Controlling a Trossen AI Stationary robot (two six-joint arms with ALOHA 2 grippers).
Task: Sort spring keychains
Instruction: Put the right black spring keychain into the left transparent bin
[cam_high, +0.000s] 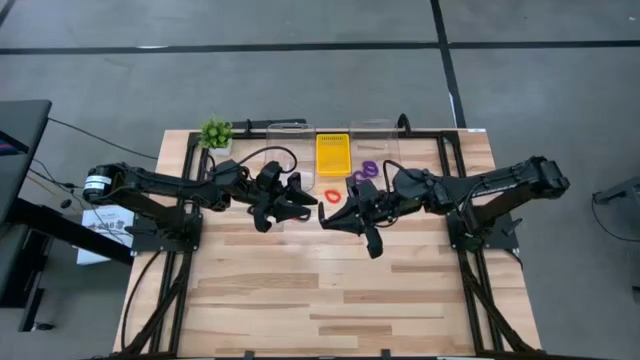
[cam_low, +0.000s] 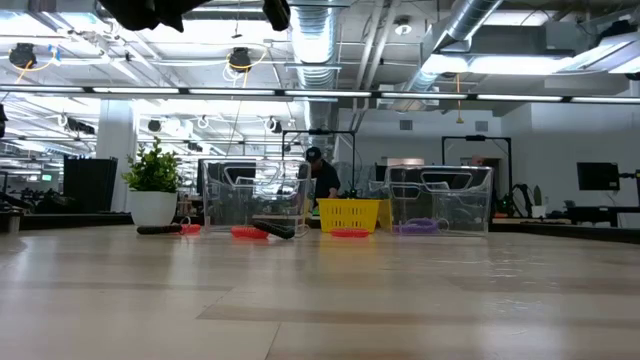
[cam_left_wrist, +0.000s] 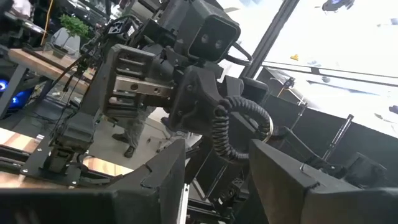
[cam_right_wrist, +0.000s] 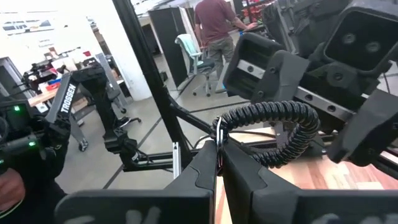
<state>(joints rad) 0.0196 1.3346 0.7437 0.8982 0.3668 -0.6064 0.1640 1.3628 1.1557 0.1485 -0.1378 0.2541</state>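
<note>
Both arms meet above the table's middle. My right gripper (cam_right_wrist: 218, 163) is shut on a black spring keychain (cam_right_wrist: 273, 118), whose coil reaches out toward my left gripper (cam_left_wrist: 217, 158). The left gripper is open, one finger on either side of the coil (cam_left_wrist: 231, 127), and does not plainly touch it. On the table lie red keychains (cam_high: 332, 195) and purple ones (cam_high: 365, 170) near the yellow tray (cam_high: 333, 155). The low view also shows red (cam_low: 248, 232) and black (cam_low: 276, 230) ones lying flat. My right gripper pinches the black keychain at its metal ring end (cam_right_wrist: 219, 132) between its two fingers. The fingers are level and point toward the table's left. The coil arches out past the fingertips, lifted well clear of the table.
Two clear containers (cam_high: 285, 133) (cam_high: 375, 133) flank the yellow tray at the far edge. A small green plant (cam_high: 215, 132) stands at the far left. The near half of the wooden table (cam_high: 330, 290) is bare. A person (cam_low: 322, 180) stands in the room beyond.
</note>
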